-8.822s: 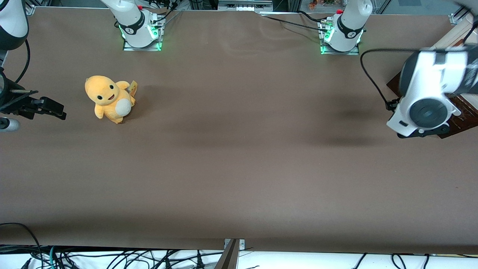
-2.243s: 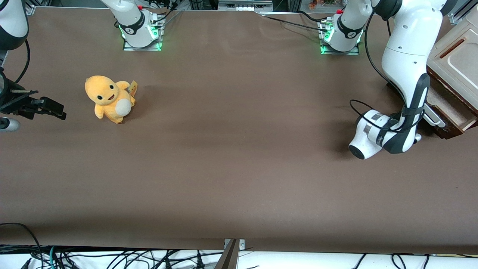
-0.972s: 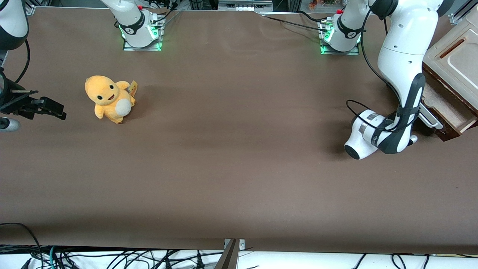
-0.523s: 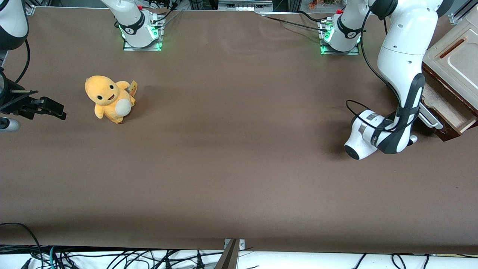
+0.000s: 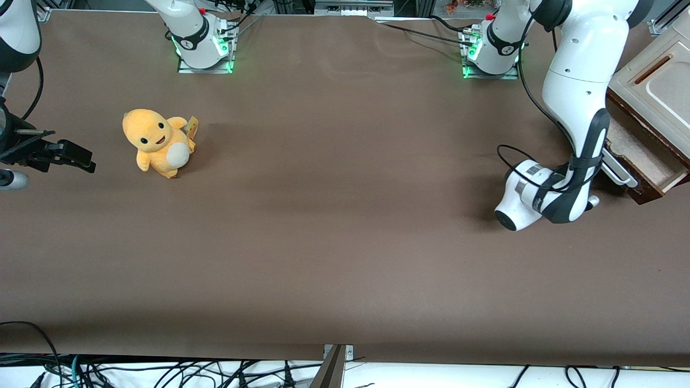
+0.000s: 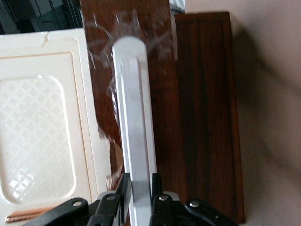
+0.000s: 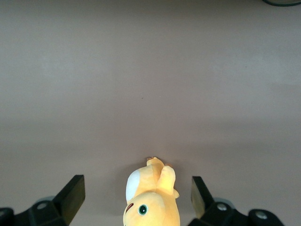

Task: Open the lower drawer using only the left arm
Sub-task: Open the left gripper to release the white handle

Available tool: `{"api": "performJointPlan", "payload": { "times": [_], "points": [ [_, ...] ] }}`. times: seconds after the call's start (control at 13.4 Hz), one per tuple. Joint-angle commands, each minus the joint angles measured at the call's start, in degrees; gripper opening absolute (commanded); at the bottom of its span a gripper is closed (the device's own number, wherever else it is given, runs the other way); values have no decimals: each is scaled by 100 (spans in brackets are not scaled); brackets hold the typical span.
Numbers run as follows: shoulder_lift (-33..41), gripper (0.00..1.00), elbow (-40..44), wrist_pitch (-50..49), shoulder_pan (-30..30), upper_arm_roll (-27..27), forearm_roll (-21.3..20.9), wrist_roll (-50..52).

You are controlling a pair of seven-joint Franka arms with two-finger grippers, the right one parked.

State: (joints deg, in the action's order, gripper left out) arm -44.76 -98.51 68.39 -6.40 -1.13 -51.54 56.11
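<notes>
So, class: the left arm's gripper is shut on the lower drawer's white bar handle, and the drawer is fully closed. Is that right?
Not quite. The gripper is shut on the white bar handle, but the lower drawer is partly pulled out: the front view shows its pale inside exposed beneath the cabinet's cream top.

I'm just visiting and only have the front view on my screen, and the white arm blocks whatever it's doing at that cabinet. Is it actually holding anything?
Observer: Yes. In the left wrist view the gripper is clamped on the white bar handle of the lower drawer.
Operator: Where along the handle?
Observer: Near one end; most of the bar runs free of the fingers.
Operator: Anything else close by?
Observer: The cabinet's cream panelled top sits right beside the handle.
</notes>
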Motion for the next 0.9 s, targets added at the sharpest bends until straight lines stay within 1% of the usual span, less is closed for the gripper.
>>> {"api": "performJointPlan", "payload": {
  "times": [0.0, 0.07, 0.15, 0.45, 0.6, 0.67, 0.82],
  "points": [
    [-86, 43, 121, -221, -90, 25, 127, -162],
    [-95, 50, 121, -213, -81, 25, 127, -162],
    [-103, 99, 121, -212, -72, 25, 118, -162],
    [-60, 100, 130, -230, -160, 25, 118, -162],
    [-33, 100, 261, -248, -169, 16, 136, -170],
    [-16, 100, 401, -256, -160, 7, 223, -266],
    [115, 100, 699, -256, -160, -97, 556, -459]
  ]
}}
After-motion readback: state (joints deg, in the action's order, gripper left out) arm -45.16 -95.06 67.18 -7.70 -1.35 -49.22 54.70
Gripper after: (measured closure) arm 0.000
